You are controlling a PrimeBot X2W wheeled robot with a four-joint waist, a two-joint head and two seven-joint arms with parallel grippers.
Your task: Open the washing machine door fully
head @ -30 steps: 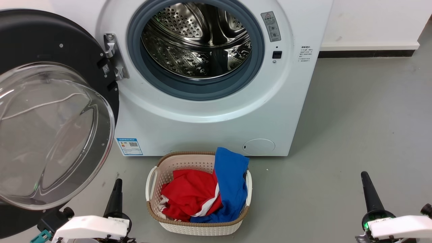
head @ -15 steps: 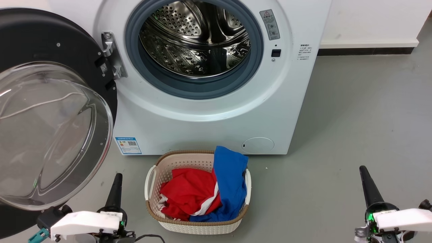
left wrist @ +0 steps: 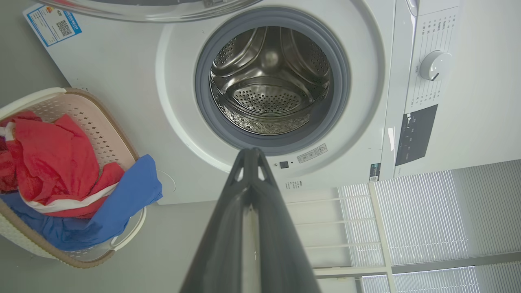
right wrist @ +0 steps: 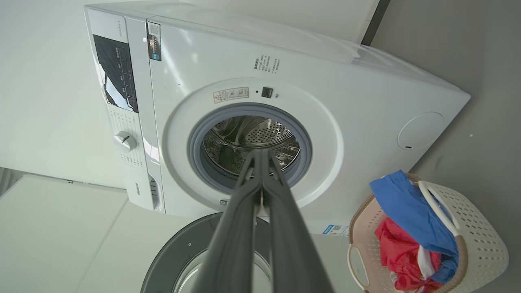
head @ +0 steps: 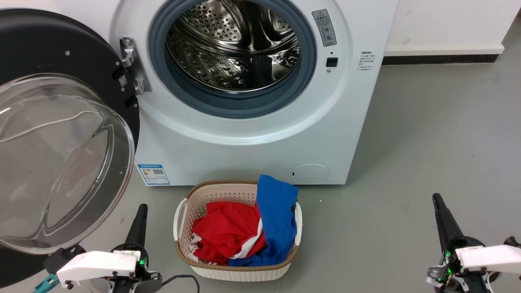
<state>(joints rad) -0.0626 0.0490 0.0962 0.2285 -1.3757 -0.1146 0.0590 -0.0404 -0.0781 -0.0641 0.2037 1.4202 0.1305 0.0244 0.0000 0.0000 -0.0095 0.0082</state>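
Door: the door (head: pixel 65 134) stands swung wide to the left of the washer (head: pixel 244 146), hung on the metal hinge (head: pixel 132 67) at the left edge of the opening. Its inner side, matte black around a bulging clear centre, faces the head camera.
Washer: white front-loader on the grey floor (head: pixel 427 142). The steel drum (head: pixel 236 44) and the grey gasket (head: pixel 240 106) are fully exposed. A blue label (head: pixel 154 174) and a round flap (head: pixel 310 173) sit low on the front.
Left pincer: the left pincer (head: pixel 142 208) is low at the lower left, above the floor, between the door's lower edge and the basket (head: pixel 240 274). Its fingers are pressed together with nothing between them.
Right pincer: the right pincer (head: pixel 436 197) is low at the lower right, well apart from washer and basket. Its fingers meet at the tips and it is empty.
Basket: beige, on the floor just in front of the washer, below the opening. It holds a red cloth (head: pixel 228 232) and a blue cloth (head: pixel 276 211); the blue one hangs over the far rim.
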